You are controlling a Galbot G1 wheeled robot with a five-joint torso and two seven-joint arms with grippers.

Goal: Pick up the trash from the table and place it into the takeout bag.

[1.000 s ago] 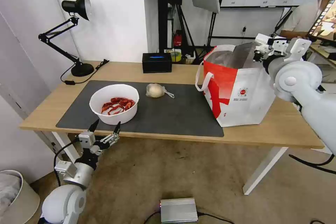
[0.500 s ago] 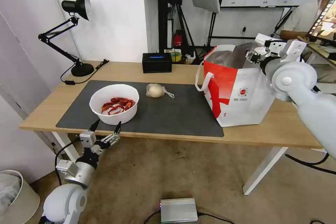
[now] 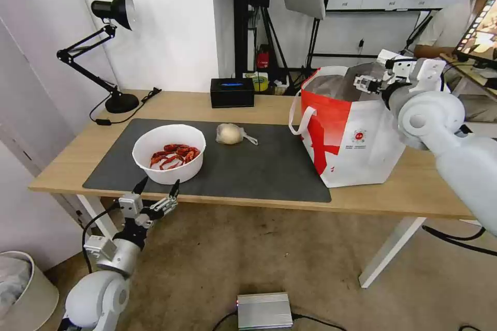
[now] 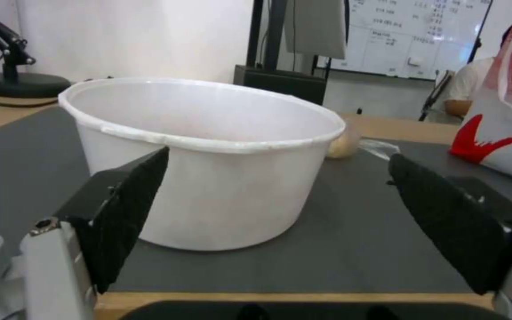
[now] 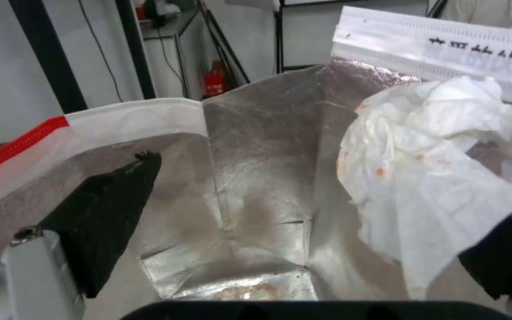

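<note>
On the table point(image 3: 404, 191), a white bowl of red shells point(image 3: 169, 152) stands on the dark mat point(image 3: 269, 165), with a beige lump in clear wrap point(image 3: 229, 133) behind it. My left gripper point(image 3: 155, 192) hangs open at the table's front edge, and the bowl point(image 4: 209, 160) sits beyond its fingers. My right gripper point(image 3: 365, 83) is over the open mouth of the takeout bag point(image 3: 357, 139), jaws spread wide. A crumpled white tissue point(image 5: 434, 178) hangs against one finger above the silver foil lining point(image 5: 256, 178).
A black box point(image 3: 232, 92) and a desk lamp point(image 3: 116, 98) stand along the table's far side. A silver box point(image 3: 264, 310) lies on the floor in front, and a round bin point(image 3: 20, 289) is at the lower left.
My right gripper has shifted left, farther over the bag's opening. The left gripper, the bowl and the lump have stayed put.
</note>
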